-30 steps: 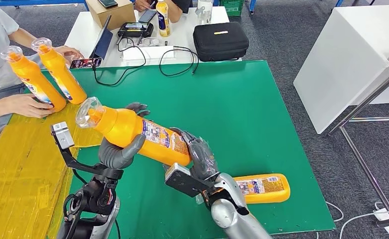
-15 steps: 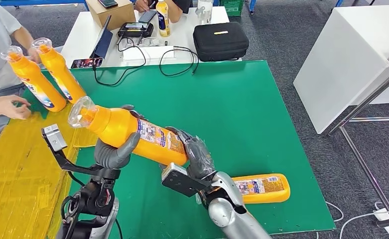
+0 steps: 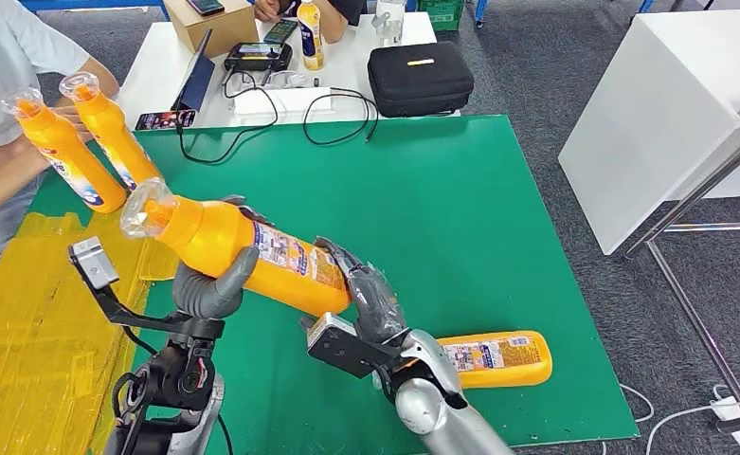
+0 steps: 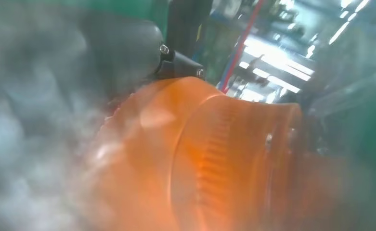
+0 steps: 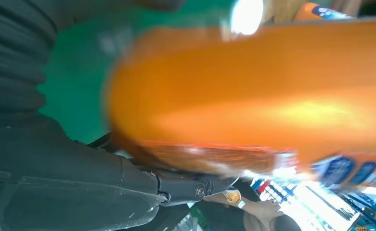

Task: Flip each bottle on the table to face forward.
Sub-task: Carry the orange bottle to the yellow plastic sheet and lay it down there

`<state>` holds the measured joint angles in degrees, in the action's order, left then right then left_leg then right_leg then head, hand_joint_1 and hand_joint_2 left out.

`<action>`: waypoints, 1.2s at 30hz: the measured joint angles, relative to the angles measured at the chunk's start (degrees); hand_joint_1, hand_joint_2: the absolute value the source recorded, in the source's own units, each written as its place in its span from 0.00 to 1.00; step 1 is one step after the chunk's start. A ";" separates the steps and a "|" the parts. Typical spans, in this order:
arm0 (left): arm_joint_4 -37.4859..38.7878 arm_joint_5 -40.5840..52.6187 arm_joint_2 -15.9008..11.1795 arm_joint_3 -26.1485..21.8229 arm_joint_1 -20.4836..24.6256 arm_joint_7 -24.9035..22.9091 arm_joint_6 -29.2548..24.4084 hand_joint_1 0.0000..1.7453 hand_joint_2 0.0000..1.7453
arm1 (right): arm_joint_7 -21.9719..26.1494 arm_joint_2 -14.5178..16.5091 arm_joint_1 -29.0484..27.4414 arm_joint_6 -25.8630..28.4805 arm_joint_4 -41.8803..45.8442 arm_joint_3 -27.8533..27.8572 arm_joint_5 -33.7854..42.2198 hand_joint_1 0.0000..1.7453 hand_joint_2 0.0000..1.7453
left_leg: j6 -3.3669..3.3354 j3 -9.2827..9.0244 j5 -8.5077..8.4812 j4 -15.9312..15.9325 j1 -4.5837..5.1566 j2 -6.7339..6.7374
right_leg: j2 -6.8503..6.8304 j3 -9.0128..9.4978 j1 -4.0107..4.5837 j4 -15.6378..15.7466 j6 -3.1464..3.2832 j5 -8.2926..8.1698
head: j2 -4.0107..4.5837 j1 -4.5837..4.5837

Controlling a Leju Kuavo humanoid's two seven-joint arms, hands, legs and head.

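Both my hands hold an orange bottle (image 3: 243,248) tilted in the air over the green mat (image 3: 442,209), its clear cap pointing up and to the left. My left hand (image 3: 209,284) grips its upper body from below. Around its base are the fingers of my right hand (image 3: 370,299). The label faces up. Close up, the bottle (image 4: 214,159) is blurred against my left hand (image 4: 56,120), and its orange side (image 5: 253,91) lies over my right hand (image 5: 56,168). A second orange bottle (image 3: 498,358) lies on its side near the mat's front right. Two more bottles (image 3: 67,156) (image 3: 112,133) stand at the far left.
A person's arm (image 3: 6,171) is by the two standing bottles. A yellow sheet (image 3: 34,322) covers the table's left side. Behind the mat a white table (image 3: 157,57) carries a black case (image 3: 420,78), cables and devices. A white cabinet (image 3: 659,104) stands to the right.
Both hands have carried the bottle leftward and a little up. The person's hand has moved up behind the standing bottles.
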<state>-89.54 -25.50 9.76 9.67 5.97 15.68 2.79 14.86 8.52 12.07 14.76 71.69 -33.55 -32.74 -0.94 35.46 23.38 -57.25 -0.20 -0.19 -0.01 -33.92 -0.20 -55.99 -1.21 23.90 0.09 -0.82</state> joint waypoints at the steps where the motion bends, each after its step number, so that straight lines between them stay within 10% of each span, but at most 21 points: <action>1: -0.26 0.96 -0.05 -0.32 0.02 0.55 -1.09 1.00 1.00 | 0.32 -0.06 -0.39 0.18 0.67 0.19 0.95 0.00 0.50 | 0.00 0.00 0.00 0.00 0.00 0.00 | 0.00 0.00 0.00 0.00 0.00 0.00 | 0.00 -0.01; 3: -0.95 4.71 -0.30 -1.22 0.06 2.35 -4.26 1.00 1.00 | 1.04 -0.32 -1.39 0.49 3.14 0.95 3.54 0.00 1.00 | 0.00 0.00 0.00 0.00 0.00 0.00 | 0.00 -0.01 0.00 0.00 0.00 0.00 | 0.00 0.00; 15: -3.76 24.81 -3.67 -8.01 3.49 8.68 -15.77 1.00 1.00 | 2.94 -2.50 -6.10 -2.85 21.39 7.63 16.78 0.00 1.00 | 0.00 -0.01 0.00 0.00 0.01 0.00 | 0.01 0.01 -0.01 0.00 0.00 0.00 | 0.00 0.00; 19: -3.77 28.73 -4.11 -8.38 3.53 9.45 -18.43 1.00 1.00 | 3.54 -2.63 -6.74 -2.32 22.93 8.25 16.54 0.00 0.00 | 0.00 -0.01 0.00 0.00 0.01 0.00 | 0.01 0.00 -0.01 0.00 0.00 0.00 | 0.00 0.00; 24: -2.51 50.94 -6.82 -8.71 4.89 5.47 -23.07 1.00 1.00 | 4.08 -3.38 -8.13 -1.18 25.50 9.30 13.99 0.00 0.00 | 0.00 -0.01 0.00 0.00 0.00 0.00 | 0.00 -0.02 0.00 0.01 0.00 0.00 | 0.01 0.01; 28: 2.74 82.27 -11.54 -7.45 8.05 -2.58 -25.64 1.00 1.00 | 4.50 -3.92 -9.09 -3.16 27.55 10.67 13.78 0.00 1.00 | 0.02 -0.05 -0.02 0.01 -0.02 0.05 | 0.03 -0.02 0.02 0.00 0.02 -0.01 | 0.01 -0.01; 36: 17.30 105.21 -19.01 -2.58 13.51 -10.61 -20.73 1.00 1.00 | 4.58 -4.41 -10.31 -5.68 30.99 12.42 13.74 0.00 1.00 | 0.06 -0.07 -0.06 0.00 -0.02 0.07 | 0.04 -0.01 0.02 -0.02 0.02 -0.02 | 0.01 0.01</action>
<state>-72.24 79.71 -9.25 7.09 19.48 5.07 -17.94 19.44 4.11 1.76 9.08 102.67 -21.13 -19.00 -0.88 35.40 23.32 -57.25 -0.23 -0.12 0.03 -33.93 -0.18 -56.01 -1.18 23.88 0.09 -0.81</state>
